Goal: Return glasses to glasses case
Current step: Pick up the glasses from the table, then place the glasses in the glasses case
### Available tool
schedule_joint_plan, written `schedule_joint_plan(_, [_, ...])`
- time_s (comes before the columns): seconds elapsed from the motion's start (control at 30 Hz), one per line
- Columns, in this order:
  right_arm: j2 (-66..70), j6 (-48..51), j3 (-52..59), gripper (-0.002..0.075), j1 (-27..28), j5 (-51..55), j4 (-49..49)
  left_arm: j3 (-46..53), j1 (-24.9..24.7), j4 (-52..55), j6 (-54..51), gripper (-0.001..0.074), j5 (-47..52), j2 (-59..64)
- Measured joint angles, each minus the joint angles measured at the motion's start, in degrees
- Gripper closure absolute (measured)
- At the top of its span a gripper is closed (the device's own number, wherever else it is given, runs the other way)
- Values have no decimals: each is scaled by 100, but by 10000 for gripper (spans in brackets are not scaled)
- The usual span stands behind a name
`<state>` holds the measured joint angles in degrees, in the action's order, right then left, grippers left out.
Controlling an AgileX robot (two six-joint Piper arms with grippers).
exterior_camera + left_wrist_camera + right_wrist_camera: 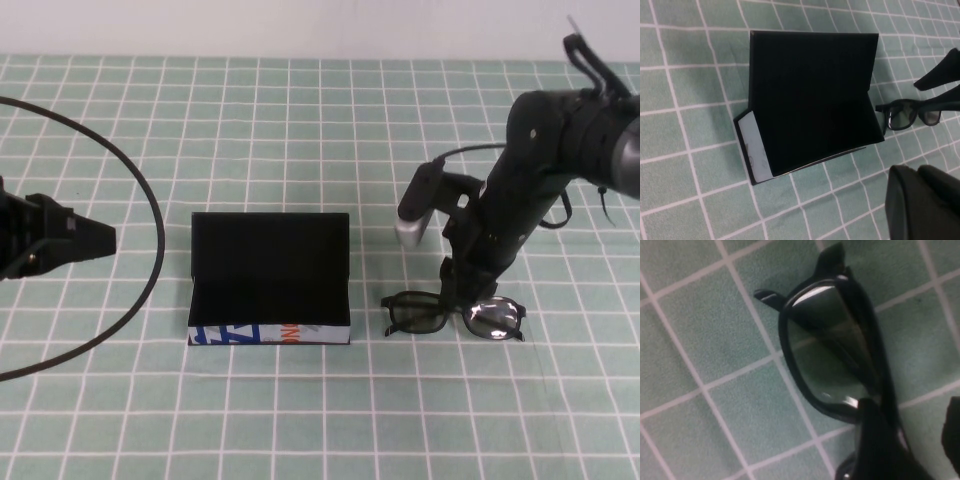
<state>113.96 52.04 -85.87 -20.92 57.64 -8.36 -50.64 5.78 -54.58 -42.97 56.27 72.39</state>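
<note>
**Right pincer lowered onto the glasses beside the open case**

Reading the high view from left to right, we first meet the left pincer (95, 240), held high above the worktop (300, 420) at the left edge, its dark tip pointing toward the case and well apart from it. Its fingertips lie together at a point, so we read it as closed and carrying nothing. A black cable (140, 185) arcs around it over the green, white-gridded cloth.

At the centre stands the glasses case (270, 280), a black rectangular box with its hinged lid raised at the far side. The lining is black, and the white front side carries blue and orange print. Nothing lies inside it. In the left wrist view the same case (810, 100) shows its dark interior and a white side panel.

Just right of the case, and not touching it, the glasses (455, 315) rest on the worktop, their black thick frame holding greyish lenses. The right pincer (458, 282) reaches down onto them from the far side, near the bridge between the two lenses. In the right wrist view a dark finger (880, 445) overlaps the frame of the glasses (840, 340); the fingers have not closed on the frame.
</note>
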Motion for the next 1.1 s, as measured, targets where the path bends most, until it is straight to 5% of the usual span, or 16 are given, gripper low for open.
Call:
schedule_joint_plan(0.33, [176,-1,-12,475,0,0,-23,0,0,0,-13,737,0,0])
schedule_joint_plan(0.67, [208,12,-479,715,0,641,-80,0,0,10,-17,737,0,0])
schedule_joint_plan(1.1, [257,12,-2041,724,-169,1202,-1064,0,0,10,-26,737,-25,0])
